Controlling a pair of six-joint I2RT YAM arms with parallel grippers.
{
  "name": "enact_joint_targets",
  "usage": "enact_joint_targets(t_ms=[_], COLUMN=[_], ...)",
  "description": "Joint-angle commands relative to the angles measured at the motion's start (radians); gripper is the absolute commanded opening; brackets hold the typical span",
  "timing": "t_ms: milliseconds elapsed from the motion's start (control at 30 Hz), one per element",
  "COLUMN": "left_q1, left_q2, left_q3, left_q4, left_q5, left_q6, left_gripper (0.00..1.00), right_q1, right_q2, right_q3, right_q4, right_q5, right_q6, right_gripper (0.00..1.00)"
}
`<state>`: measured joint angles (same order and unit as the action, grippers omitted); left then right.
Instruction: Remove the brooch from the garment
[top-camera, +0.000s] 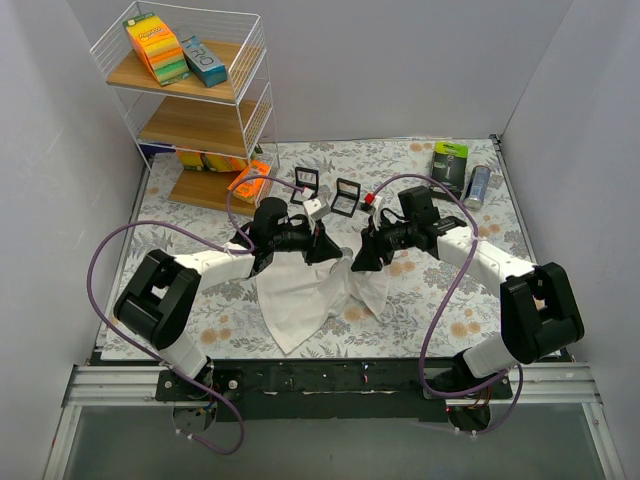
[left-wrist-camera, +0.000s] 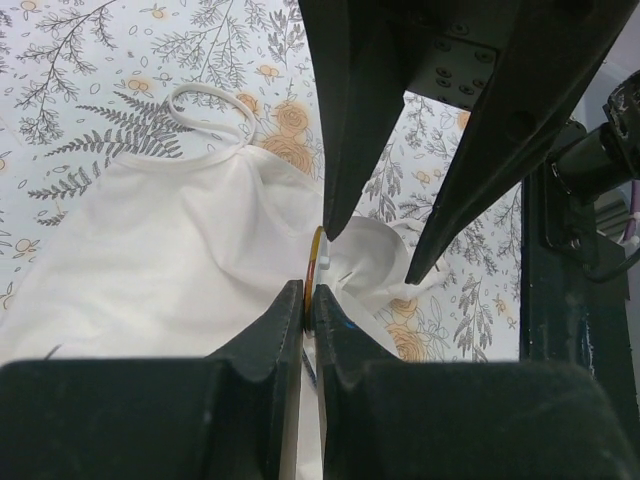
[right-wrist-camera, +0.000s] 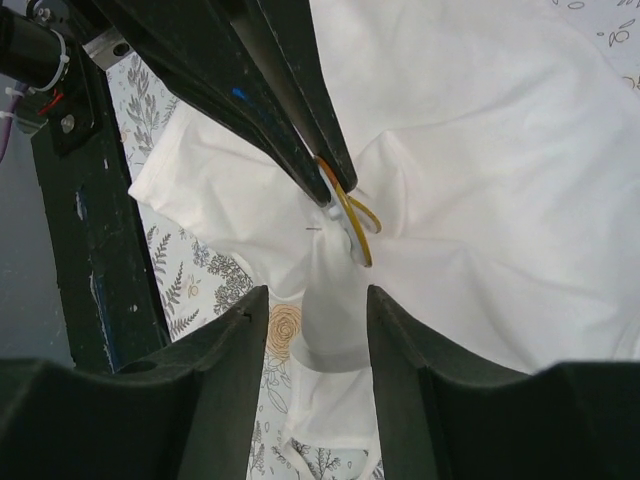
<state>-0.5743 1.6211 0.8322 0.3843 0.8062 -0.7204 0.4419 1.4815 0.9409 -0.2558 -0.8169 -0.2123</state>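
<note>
A white garment (top-camera: 300, 290) lies bunched on the floral tablecloth between my arms. In the left wrist view my left gripper (left-wrist-camera: 308, 295) is shut on the brooch (left-wrist-camera: 316, 262), a thin gold-rimmed disc seen edge-on, still against the cloth (left-wrist-camera: 170, 250). My right gripper (right-wrist-camera: 318, 300) is open, its fingers either side of a raised fold of garment (right-wrist-camera: 480, 200) just below the brooch (right-wrist-camera: 356, 225). In the top view the left gripper (top-camera: 333, 252) and right gripper (top-camera: 357, 262) meet tip to tip over the garment's upper edge.
A wire shelf (top-camera: 190, 100) with colourful boxes stands at the back left. Two small black boxes (top-camera: 305, 182) (top-camera: 346, 196), a green pack (top-camera: 449, 165) and a can (top-camera: 477, 186) lie behind the arms. An orange packet (top-camera: 250, 182) leans by the shelf.
</note>
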Motion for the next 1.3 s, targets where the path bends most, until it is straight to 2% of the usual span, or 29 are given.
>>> enact_joint_targets(t_ms=[0,167,300,467,500,700,967,1133,1267], left_q1=[-0.004,-0.006,-0.004,-0.004,-0.004,-0.006,-0.009,-0.019,-0.018], left_q2=[-0.061,-0.066,-0.066,-0.060,-0.058,-0.046,-0.063,-0.070,-0.056], left_q3=[-0.002,-0.012,-0.013,-0.005,-0.005,-0.013,-0.039,-0.045,-0.035], left_q4=[-0.015,-0.005,-0.007,-0.019,-0.018,-0.002,-0.053,-0.070,-0.070], left_q5=[-0.039,-0.038,-0.041,-0.039,-0.036,-0.035,0.022,-0.015,-0.053], left_q6=[0.003,-0.022,-0.027,-0.024,-0.027,0.002,0.212,0.326,0.321], left_gripper=[0.00,0.00,0.00,0.00,0.00,0.00,0.00,0.00,0.00], right_q1=[0.011,0.017,0.034,0.043,0.043,0.044,0.044,0.043,0.044], right_q2=[-0.029,-0.021,-0.001,0.008,0.005,-0.032,-0.070,-0.078,-0.086], right_q3=[-0.013,-0.016,-0.017,0.002,0.015,0.085,0.113,0.116,0.122], right_q4=[0.036,0.069,0.107,0.078,0.069,-0.043,-0.128,-0.160,-0.210], right_q5=[0.036,0.079,0.088,0.084,0.081,0.025,0.010,-0.002,-0.011], right_q6=[0.019,0.022,0.039,-0.005,-0.016,-0.087,-0.118,-0.136,-0.180], right_gripper=[0.50,0.40,0.42,0.05,0.01,0.01,0.01,0.01,0.01])
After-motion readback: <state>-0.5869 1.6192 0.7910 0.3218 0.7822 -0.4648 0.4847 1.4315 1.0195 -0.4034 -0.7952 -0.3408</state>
